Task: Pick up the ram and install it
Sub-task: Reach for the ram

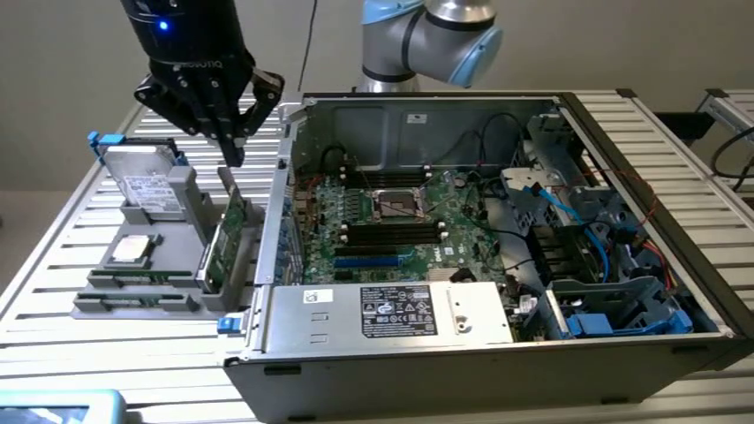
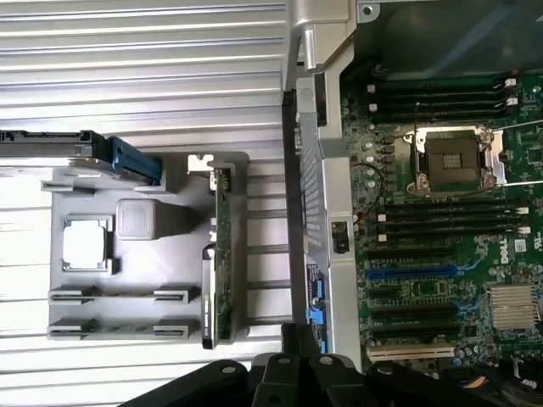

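The ram (image 1: 224, 237) is a long, narrow green board standing on edge in the grey fixture tray (image 1: 141, 305) on the exterior view's left; the wrist view looks down on the ram's thin top edge (image 2: 222, 254). My black gripper (image 1: 232, 157) hangs high above the tray's right side, near the case wall, with its fingers drawn together and nothing between them. Its dark fingers (image 2: 280, 373) show in the wrist view beside the case wall. The motherboard's black memory slots (image 1: 389, 231) (image 2: 450, 212) lie empty inside the open computer case (image 1: 353, 327).
The tray also holds an upright hard drive (image 1: 147, 181) with a blue bracket and a silver processor (image 1: 132, 250) (image 2: 87, 243). The case's metal side wall (image 2: 305, 170) stands between tray and motherboard. Cables and drive cages crowd the case on the exterior view's right.
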`<action>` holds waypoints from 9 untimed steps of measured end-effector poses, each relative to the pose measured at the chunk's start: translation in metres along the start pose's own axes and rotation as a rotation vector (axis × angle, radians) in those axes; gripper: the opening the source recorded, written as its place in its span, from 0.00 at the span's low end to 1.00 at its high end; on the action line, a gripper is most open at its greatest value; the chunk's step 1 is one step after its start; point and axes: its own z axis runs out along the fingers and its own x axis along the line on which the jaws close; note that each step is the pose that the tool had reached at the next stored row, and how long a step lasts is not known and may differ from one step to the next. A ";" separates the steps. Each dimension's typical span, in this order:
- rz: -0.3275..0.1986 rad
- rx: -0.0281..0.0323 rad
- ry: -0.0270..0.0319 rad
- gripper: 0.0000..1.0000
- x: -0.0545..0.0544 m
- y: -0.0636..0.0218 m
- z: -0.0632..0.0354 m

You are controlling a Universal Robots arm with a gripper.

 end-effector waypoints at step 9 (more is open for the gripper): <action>0.000 0.0004 0.0056 0.11 0.019 -0.0156 0.0118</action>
